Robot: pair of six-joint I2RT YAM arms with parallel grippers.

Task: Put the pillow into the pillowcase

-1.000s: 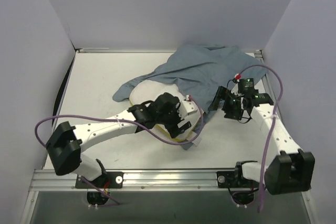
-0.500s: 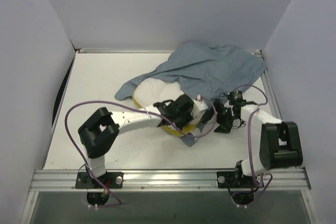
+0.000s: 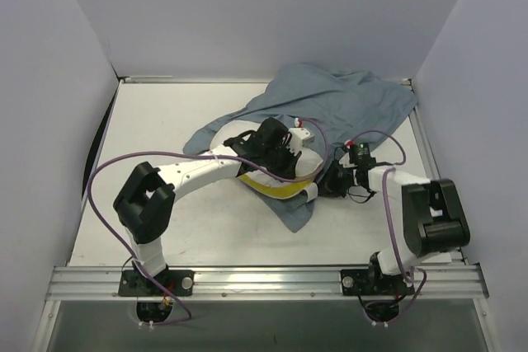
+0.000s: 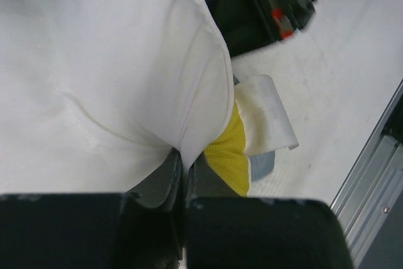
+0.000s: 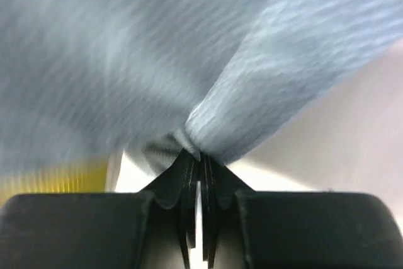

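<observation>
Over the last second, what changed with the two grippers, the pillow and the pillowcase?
Both grippers went from open to shut. The left gripper moved farther from the bases, across the pillow, and pinched its white fabric. The right gripper swung left toward the pillow's near right corner and pinched the pillowcase there. The pillow stayed about where it was, with the pillowcase lying under it and spread out beyond its far side.

This is a robotics lab test cell. A white table (image 3: 165, 121) is boxed in by plain pale wall panels (image 3: 264, 14). An aluminium rail (image 3: 264, 282) at its near edge carries the left arm base (image 3: 153, 284) and the right arm base (image 3: 375, 282), and purple cables (image 3: 88, 195) loop loose.
</observation>
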